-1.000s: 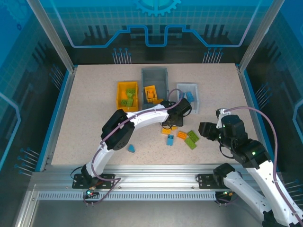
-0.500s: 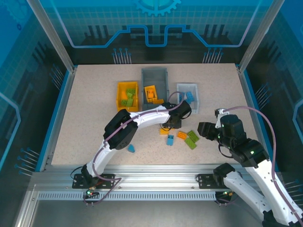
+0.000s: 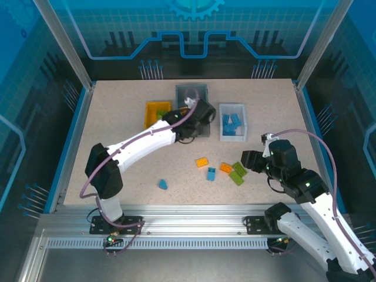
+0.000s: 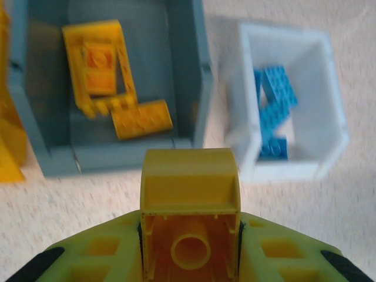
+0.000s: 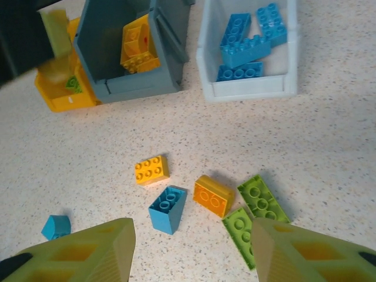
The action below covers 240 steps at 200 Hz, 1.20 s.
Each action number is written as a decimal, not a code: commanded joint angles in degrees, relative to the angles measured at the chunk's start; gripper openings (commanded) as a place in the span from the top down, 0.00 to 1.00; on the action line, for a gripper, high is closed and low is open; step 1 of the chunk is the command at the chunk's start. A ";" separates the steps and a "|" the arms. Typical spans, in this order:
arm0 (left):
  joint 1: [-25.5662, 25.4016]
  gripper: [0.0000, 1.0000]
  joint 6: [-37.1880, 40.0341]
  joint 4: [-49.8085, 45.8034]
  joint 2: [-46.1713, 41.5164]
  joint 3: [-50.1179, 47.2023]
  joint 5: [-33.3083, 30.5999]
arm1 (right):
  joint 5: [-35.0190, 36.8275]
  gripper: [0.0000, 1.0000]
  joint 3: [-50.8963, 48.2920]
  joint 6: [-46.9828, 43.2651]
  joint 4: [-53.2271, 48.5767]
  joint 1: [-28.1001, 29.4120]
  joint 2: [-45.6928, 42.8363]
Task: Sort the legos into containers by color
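My left gripper (image 4: 190, 228) is shut on an orange brick (image 4: 190, 176), held underside towards the camera just in front of the dark grey bin (image 4: 200, 76). That bin holds a flat orange frame (image 4: 97, 64) and an orange brick (image 4: 141, 119). From above, the left gripper (image 3: 197, 113) hangs at the grey bin's (image 3: 192, 90) near end. The white bin (image 4: 235, 106) holds blue bricks (image 4: 273, 94). My right gripper (image 5: 191, 247) is open above the loose legos: two orange bricks (image 5: 152, 169) (image 5: 214, 195), a blue one (image 5: 167, 208) and two green ones (image 5: 262, 198) (image 5: 239, 228).
The yellow-orange bin (image 3: 154, 108) with green bricks stands left of the grey one. A small blue brick (image 3: 163, 184) lies alone near the table's front edge. The left arm (image 3: 141, 141) stretches diagonally across the table's left half.
The left gripper closed on an orange brick in the loose pile, lifted it and carried it back and left to the grey bin. The right gripper edged slightly left.
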 commanded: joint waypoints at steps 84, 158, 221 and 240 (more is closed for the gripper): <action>14.82 0.62 4.14 8.00 21.94 13.18 20.27 | 0.70 0.44 -2.95 1.73 5.54 6.04 2.68; 14.52 0.43 3.28 8.43 13.80 6.87 19.13 | 5.24 0.42 -2.68 2.70 4.76 11.18 9.81; 10.40 0.41 2.75 12.78 -8.47 -12.48 17.80 | 18.96 0.41 -2.22 19.51 3.59 30.60 26.75; 7.60 0.39 3.32 14.97 -17.65 -22.07 19.60 | 19.46 0.38 -0.84 23.80 5.57 33.27 33.12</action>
